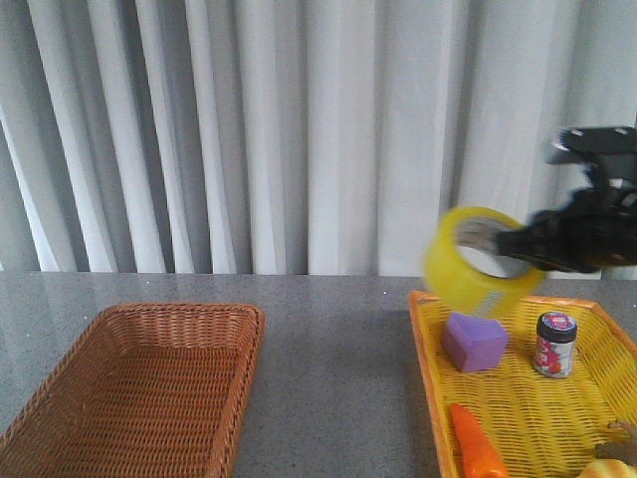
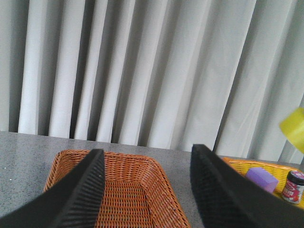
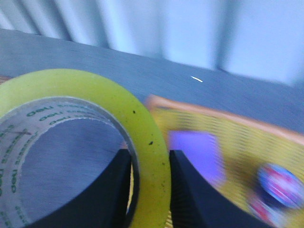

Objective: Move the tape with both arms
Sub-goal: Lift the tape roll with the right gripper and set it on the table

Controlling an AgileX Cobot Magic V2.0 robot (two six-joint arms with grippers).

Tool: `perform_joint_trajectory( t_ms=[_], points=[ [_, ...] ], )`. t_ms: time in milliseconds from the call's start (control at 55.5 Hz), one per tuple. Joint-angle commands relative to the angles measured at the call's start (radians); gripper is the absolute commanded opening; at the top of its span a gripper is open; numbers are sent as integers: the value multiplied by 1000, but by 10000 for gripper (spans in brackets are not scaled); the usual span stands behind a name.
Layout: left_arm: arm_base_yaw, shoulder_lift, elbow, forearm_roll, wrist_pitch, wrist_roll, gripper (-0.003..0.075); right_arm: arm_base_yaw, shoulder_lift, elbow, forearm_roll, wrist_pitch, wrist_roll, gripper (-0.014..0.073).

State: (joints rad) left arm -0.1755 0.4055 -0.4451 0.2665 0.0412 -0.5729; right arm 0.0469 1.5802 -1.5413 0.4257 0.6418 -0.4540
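Observation:
The tape [image 1: 478, 261] is a yellow roll with a white printed core, held in the air above the yellow tray's back left corner. My right gripper [image 1: 510, 244] is shut on its wall, one finger inside the core and one outside, as the right wrist view shows with the tape [image 3: 95, 95] pinched at the gripper [image 3: 149, 164]. My left gripper [image 2: 147, 161] is open and empty, looking over the brown basket; it is out of the front view. A sliver of the tape [image 2: 294, 127] shows far off in the left wrist view.
A brown wicker basket [image 1: 139, 388] sits at the left. A yellow tray [image 1: 438, 368] at the right holds a purple cube [image 1: 474, 342], a small jar [image 1: 554, 345] and an orange carrot [image 1: 476, 448]. White curtains hang behind the grey table.

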Motion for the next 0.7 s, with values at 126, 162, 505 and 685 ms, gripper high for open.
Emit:
perform_joint_trajectory(
  t_ms=[126, 162, 505, 685],
  points=[
    [-7, 11, -34, -1, -66, -8, 403, 193, 44, -56, 178, -52, -204, -4],
    [-7, 11, -34, -1, -66, -8, 403, 210, 70, -56, 176, -52, -204, -4],
    [-7, 11, -34, -1, -66, -8, 403, 289, 314, -56, 150, -65, -246, 19],
    [-7, 11, -34, -1, -66, -8, 398, 289, 369, -56, 150, -63, -241, 63]
  ],
)
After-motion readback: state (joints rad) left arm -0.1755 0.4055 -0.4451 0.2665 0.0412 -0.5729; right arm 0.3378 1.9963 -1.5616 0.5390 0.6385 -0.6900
